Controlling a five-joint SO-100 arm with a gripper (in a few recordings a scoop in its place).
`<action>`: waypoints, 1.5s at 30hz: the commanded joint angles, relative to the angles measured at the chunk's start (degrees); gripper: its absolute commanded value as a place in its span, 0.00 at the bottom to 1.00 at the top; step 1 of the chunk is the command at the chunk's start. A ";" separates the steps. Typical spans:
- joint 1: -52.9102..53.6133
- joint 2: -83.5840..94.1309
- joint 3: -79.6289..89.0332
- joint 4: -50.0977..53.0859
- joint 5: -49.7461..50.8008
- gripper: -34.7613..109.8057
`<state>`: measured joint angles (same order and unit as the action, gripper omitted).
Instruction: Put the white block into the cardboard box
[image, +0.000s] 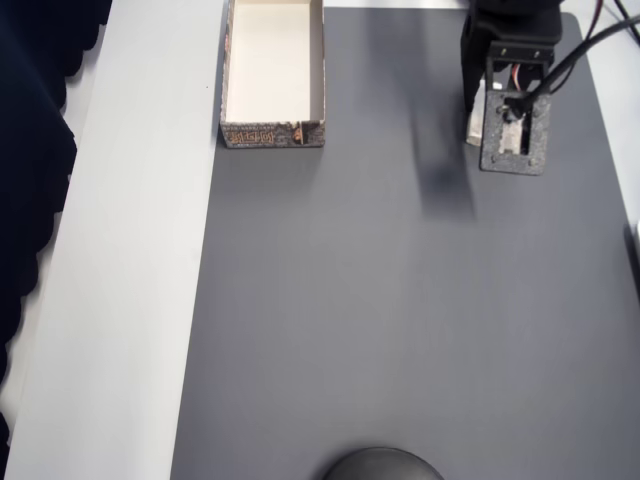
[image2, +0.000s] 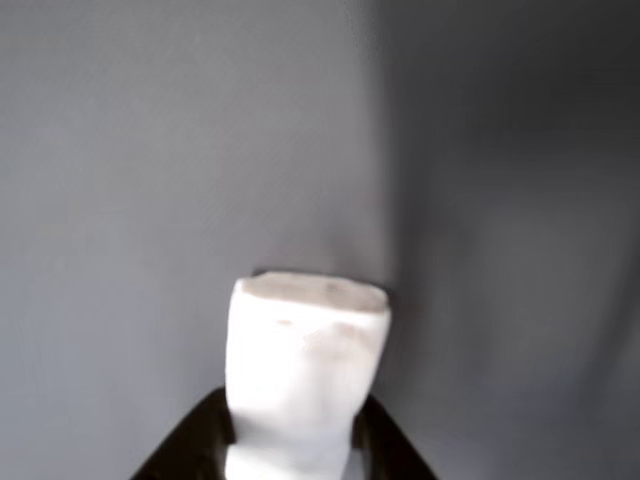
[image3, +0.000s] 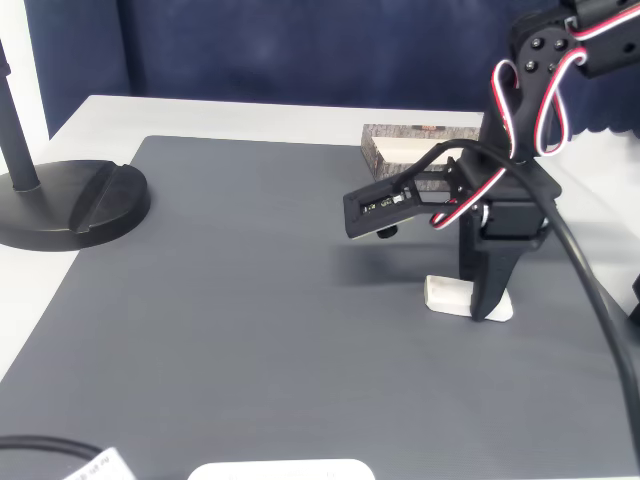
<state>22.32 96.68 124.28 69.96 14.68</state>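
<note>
My jaws sit either side of the white block (image2: 305, 360); I should clamp firmly before lifting toward the cardboard box (image: 272, 72).

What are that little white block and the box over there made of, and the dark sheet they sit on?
The white block looks like matte plastic or foam: smooth, rounded edges, no shine; I can't tell which. The cardboard box seems thin paperboard, with a plain cream inside and a printed grey-brown outside. The grey mat looks like soft, dull rubber or fabric with a faint fine weave.
</note>
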 joint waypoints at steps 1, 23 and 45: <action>-1.14 0.00 -4.48 2.20 0.70 0.23; 9.76 12.83 -25.22 27.42 -0.09 0.23; 42.98 -11.60 -51.06 27.16 22.68 0.23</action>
<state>60.56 87.71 82.18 98.17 34.10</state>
